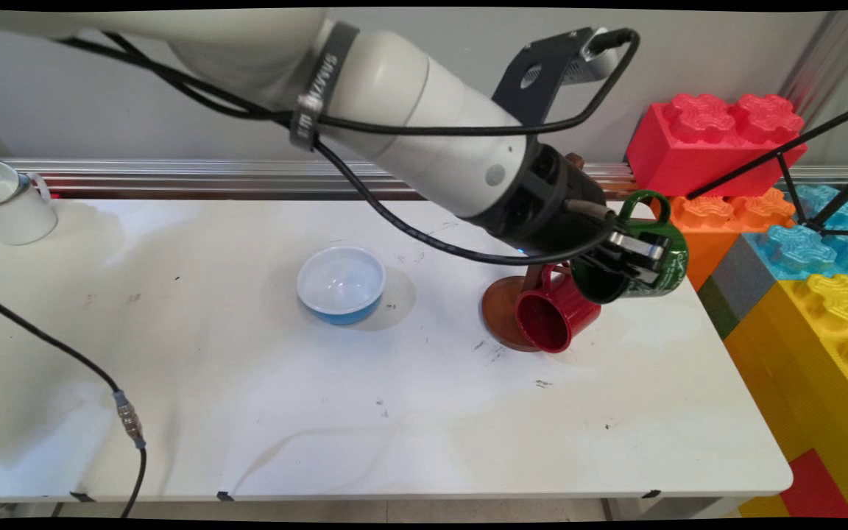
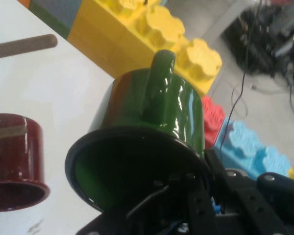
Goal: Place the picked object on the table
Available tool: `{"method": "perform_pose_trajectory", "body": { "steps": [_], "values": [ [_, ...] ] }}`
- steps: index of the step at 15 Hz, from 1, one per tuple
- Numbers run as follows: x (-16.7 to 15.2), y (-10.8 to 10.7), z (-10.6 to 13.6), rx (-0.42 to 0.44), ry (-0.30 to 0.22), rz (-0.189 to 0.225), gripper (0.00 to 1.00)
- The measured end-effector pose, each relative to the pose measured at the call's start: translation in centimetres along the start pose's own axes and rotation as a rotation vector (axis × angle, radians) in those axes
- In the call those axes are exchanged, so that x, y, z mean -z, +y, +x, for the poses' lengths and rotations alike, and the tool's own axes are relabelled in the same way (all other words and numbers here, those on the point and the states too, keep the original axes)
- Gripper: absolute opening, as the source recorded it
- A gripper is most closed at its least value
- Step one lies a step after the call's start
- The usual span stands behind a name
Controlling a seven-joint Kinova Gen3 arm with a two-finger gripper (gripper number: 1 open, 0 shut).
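1. A black cable (image 1: 128, 423) hangs over the table's (image 1: 394, 412) near left part, its metal connector above the bare white top.
2. A blue bowl (image 1: 341, 284), white inside, stands upright near the table's middle, well apart from the mugs.
3. A red mug (image 1: 555, 313) hangs tilted, mouth toward the near edge, above the brown round base of a mug stand (image 1: 501, 309), its handle on a peg of the stand.
4. The gripper (image 1: 634, 258) is clamped on the rim of a green mug (image 1: 663, 250), one finger inside the mouth and one outside; the mug is held in the air, tipped with its mouth down-left and its handle up, just right of the red mug and above the table's right end.
5. In the hand view the green mug (image 2: 152, 117) fills the middle, with the red mug (image 2: 14, 152) at its left.
6. A white mug (image 1: 12, 202) stands upright at the far left edge.
7. Big toy blocks (image 1: 711, 136), red, orange, blue and yellow, are stacked beyond the table's right end.
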Motion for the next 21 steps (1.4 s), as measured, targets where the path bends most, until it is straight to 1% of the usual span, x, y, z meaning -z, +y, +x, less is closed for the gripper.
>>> {"method": "perform_pose_trajectory", "body": {
  "steps": [2,7,10,13,18,21],
  "values": [
    [0.7,-0.1,0.3,-0.054,-0.028,0.005,0.00],
    [3.1,-1.2,0.7,-0.193,-0.161,0.051,0.00],
    [4.3,-2.4,0.6,-0.255,-0.245,0.101,0.00],
    [4.7,-3.4,0.6,-0.332,-0.313,0.147,0.00],
    [4.4,-5.3,0.2,-0.485,-0.404,0.211,0.00],
    [3.6,-6.3,-0.1,-0.542,-0.450,0.253,0.00]
  ]
}}
